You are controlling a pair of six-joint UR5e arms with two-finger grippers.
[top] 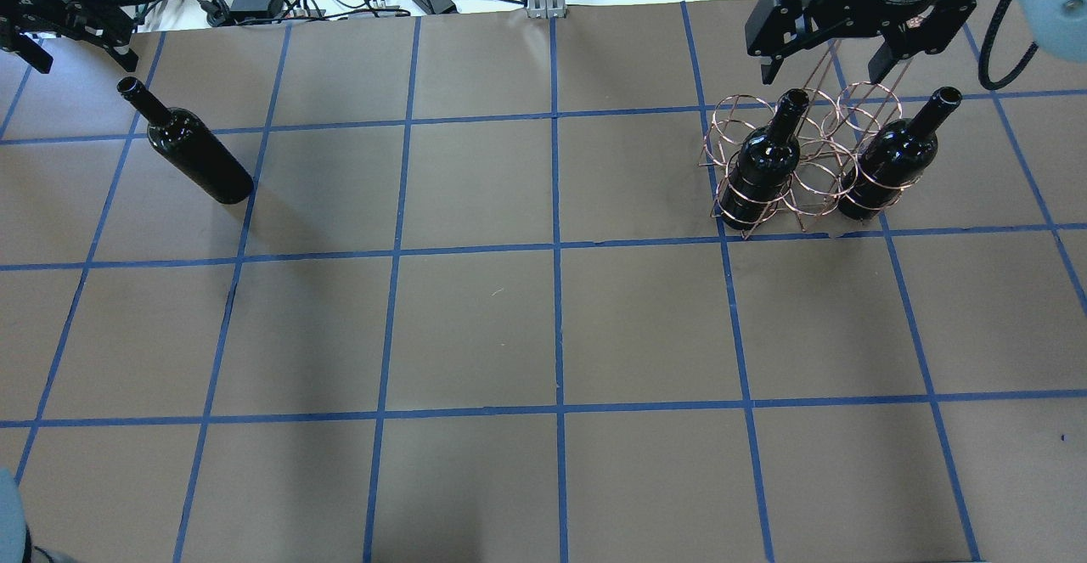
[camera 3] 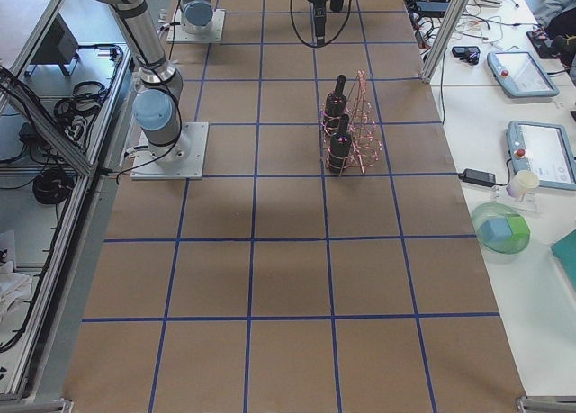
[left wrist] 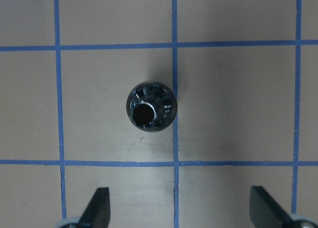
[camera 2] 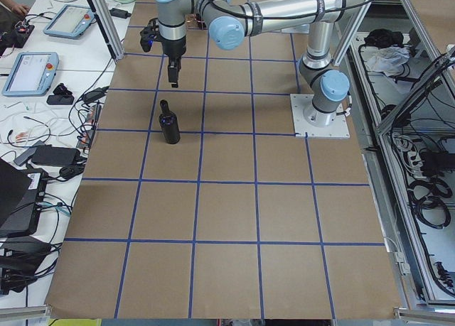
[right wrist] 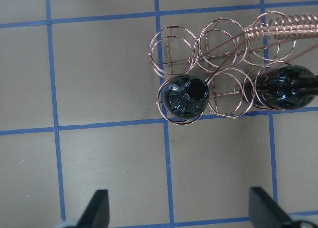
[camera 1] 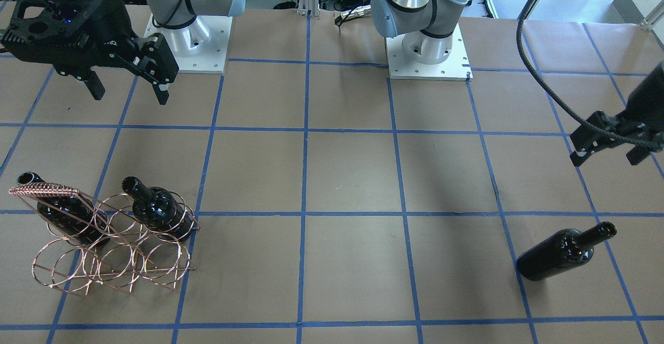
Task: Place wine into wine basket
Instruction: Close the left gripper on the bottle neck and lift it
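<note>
Wine [camera 1: 563, 253] that's left to rack is standing upright on its own, toward the far-left corner of the bench [camera 1: 347, 178] as the robot sees it, well apart from everything else.

Over toward the far-right corner sits the wine basket [camera 1: 116, 253], a copper wire thing made of round loops. One racked bottle [top: 764, 164] and a second racked bottle [top: 892, 164] already stand neck-up in it. From the right wrist view, the loop between them looks free, and so does the row behind.

The left hand [left wrist: 180, 203] hangs over the loose bottle with its fingers spread wide and nothing in them. The bottle mouth sits a bit ahead of the gap rather than right between them. The right hand [camera 1: 129, 95] hovers above the basket, also wide open and empty.

My guess on handling: glass, so stiff, fairly heavy, breakable, and that glossy surface looks slippery. I'd grab the neck just under the lip, where it's narrow. Lower it slowly, since thin wire could snag it or tip.
</note>
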